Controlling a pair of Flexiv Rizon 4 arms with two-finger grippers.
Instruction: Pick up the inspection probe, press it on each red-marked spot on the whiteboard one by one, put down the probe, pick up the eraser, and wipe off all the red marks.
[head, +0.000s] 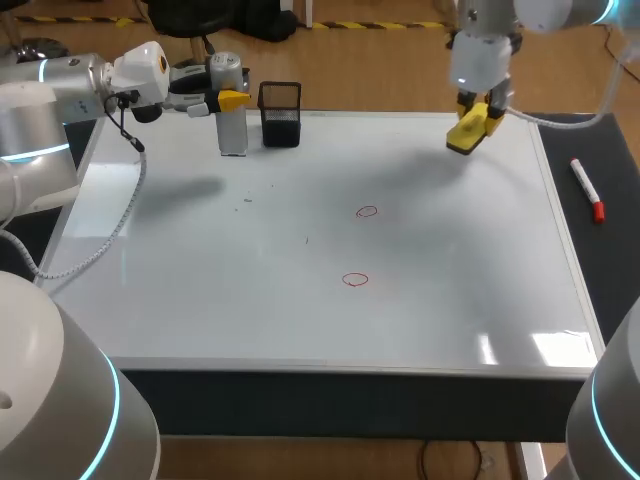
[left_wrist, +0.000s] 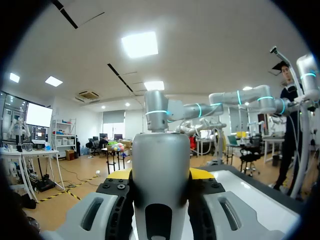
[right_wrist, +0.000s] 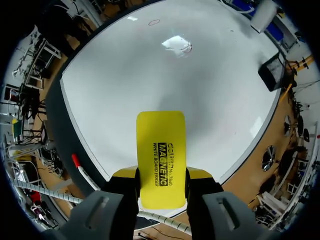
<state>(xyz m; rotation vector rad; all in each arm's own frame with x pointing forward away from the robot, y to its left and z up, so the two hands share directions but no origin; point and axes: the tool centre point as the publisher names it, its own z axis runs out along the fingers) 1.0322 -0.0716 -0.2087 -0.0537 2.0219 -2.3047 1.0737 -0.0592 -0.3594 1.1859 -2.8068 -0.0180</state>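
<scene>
The inspection probe, a grey upright cylinder, is held in the air over the whiteboard's far left part. My left gripper is shut on its upper part. In the left wrist view the probe fills the gap between the fingers of the left gripper. My right gripper hangs over the board's far right corner, shut on the yellow eraser. The eraser sticks out ahead of the right gripper. Two red circles are drawn near the board's middle, and both red circles show far ahead of the eraser.
A black mesh pen holder stands just right of the probe, seen also as the pen holder in the right wrist view. A red-capped marker lies on the dark mat off the board's right edge.
</scene>
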